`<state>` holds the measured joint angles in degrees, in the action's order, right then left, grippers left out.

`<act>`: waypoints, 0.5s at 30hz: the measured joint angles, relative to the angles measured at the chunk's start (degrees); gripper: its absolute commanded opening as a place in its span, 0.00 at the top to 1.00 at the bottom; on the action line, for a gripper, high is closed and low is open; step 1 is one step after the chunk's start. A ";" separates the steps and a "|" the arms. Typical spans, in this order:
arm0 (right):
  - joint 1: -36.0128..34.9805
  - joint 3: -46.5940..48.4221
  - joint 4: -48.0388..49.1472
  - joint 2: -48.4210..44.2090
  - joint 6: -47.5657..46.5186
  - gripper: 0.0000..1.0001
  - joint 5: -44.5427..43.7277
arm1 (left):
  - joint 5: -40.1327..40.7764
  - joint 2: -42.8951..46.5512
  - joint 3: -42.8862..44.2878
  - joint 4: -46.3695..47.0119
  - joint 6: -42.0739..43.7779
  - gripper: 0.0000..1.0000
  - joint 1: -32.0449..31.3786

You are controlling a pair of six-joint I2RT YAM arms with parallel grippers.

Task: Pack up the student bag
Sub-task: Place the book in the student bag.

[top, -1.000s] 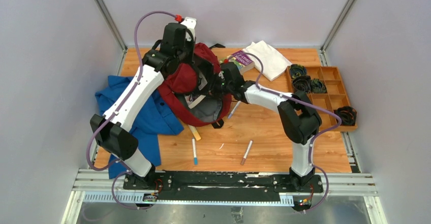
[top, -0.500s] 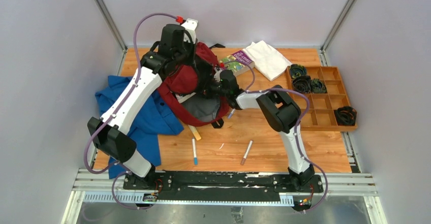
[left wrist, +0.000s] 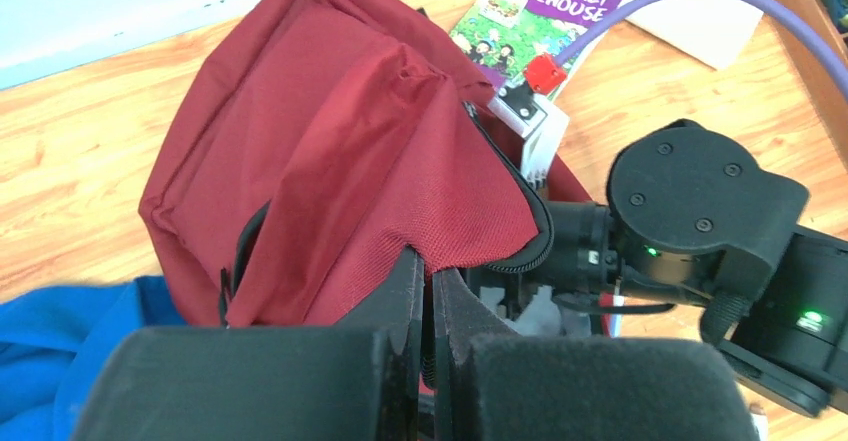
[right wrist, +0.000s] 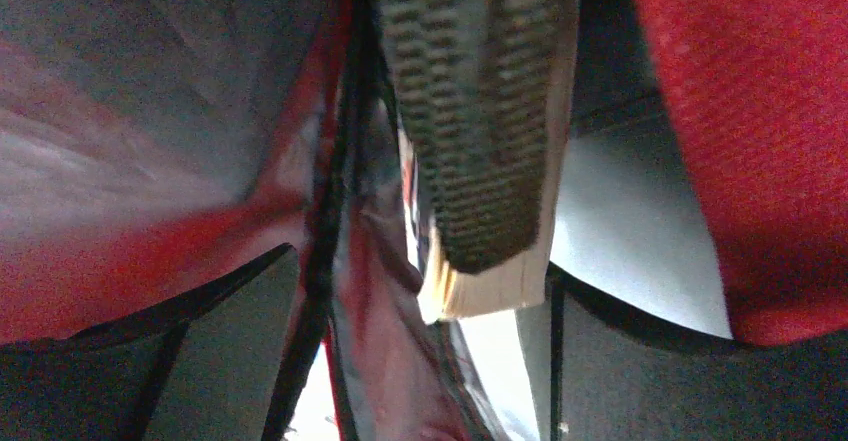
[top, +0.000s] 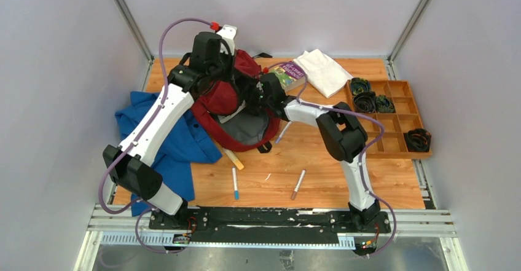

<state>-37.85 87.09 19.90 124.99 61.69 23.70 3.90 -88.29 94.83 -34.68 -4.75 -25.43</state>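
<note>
Clearly the step in hand was loading: my left hand [left wrist: 425, 281] was clamped together on the red flap of the student bag [top: 236, 108], holding the mouth up. My right hand [top: 258, 98] was reached in under that flap, deep among the grey lining. From the right wrist view I saw a ribbed strap against the pale page edges of a book, between my spread fingers. Everything around it was blurred, but that hand was apart and not closed on anything.

The bag lay on the far left part of the counter [top: 319, 160], its left side resting over the blue garment [top: 178, 136]. Its long axis ran roughly from the far edge toward me. The lifted flap was at the far end, and the open mouth faced up and to my right, toward the right arm.

I judged that next the right hand would need to come back out along that same line without snagging the zipper edge. Meanwhile the left would need to hold the flap high. After that, the purple book [top: 287, 74] just beside the bag, or the pens [top: 235, 183] nearer me, looked like the next things to fetch.
</note>
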 measured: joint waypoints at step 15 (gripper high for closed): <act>0.04 -9.05 -18.49 -20.46 -12.20 0.03 -1.03 | 0.63 0.00 -1.01 1.57 -0.17 1.00 1.86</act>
<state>-37.80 78.04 1.41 104.53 49.50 22.68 4.54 -88.29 93.82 -33.10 -4.93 -23.57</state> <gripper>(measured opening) 0.968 0.024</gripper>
